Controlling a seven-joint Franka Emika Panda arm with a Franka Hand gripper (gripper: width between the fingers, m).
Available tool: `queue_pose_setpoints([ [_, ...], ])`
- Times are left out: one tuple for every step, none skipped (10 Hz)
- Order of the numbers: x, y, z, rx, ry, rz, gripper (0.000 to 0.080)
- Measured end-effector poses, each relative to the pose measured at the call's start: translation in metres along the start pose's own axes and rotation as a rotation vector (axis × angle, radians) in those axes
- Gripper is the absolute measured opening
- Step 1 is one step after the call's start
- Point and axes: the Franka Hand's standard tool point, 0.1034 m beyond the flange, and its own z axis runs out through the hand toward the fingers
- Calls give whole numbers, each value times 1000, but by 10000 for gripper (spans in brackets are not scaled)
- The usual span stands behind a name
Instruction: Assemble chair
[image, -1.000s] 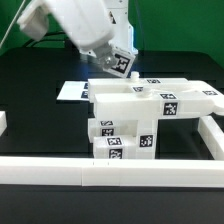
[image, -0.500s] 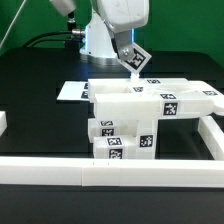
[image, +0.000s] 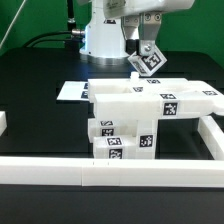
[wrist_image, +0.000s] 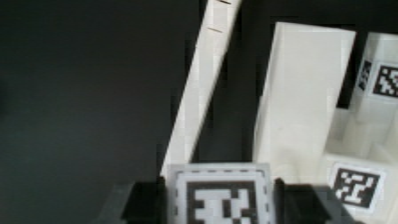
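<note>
**Alignment before descent**

Small white plastic nut block (image: 148, 58) bearing a black-and-white square tag hangs tilted in the clenched jaws of the white Franka robot arm (image: 105, 35). It is above the half-built chair (image: 160, 112) and touches none of it. The chair stands on the black desk (image: 30, 120): a flat white plastic slab (image: 150, 96) lies across a stack of white tagged blocks (image: 118, 138), inside the long white border rails (image: 60, 168). The thin white marker board (image: 70, 90) lies just behind it, toward the exterior view's left.

The step in hand looks like carrying the block to its seat on the chair. Doing it well would mean levelling the block first, since it sits skewed in the grip. Its faces should then be squared to the slab before a slow, straight descent, so the stack below is not nudged out of true. A sideways push could shift loose parts. Which joint the block is meant for cannot be told from here.

The arm reaches out from its base at the back of the desk, wrist bent downward and hand canted toward the exterior view's right. The wrist view looks past the gripped block (wrist_image: 222, 195), seated between the dark jaws, onto a long white strip (wrist_image: 210, 90) and white tagged parts beside it.
</note>
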Motion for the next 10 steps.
queue_pose_setpoints([
  [10, 3, 0, -5, -33, 3, 281],
  [17, 4, 0, -7, -48, 2, 281],
  [23, 6, 0, -18, -72, -22, 281],
  [20, 5, 3, -48, -71, -129, 281],
  [15, 2, 5, -73, -69, -171, 281],
  [12, 0, 6, -88, -74, -224, 281],
  [9, -3, 8, -74, -76, -229, 281],
  [11, -2, 8, -75, -75, -230, 281],
  [10, -3, 8, -75, -75, -232, 281],
  [8, -2, 8, -85, -86, -308, 281],
])
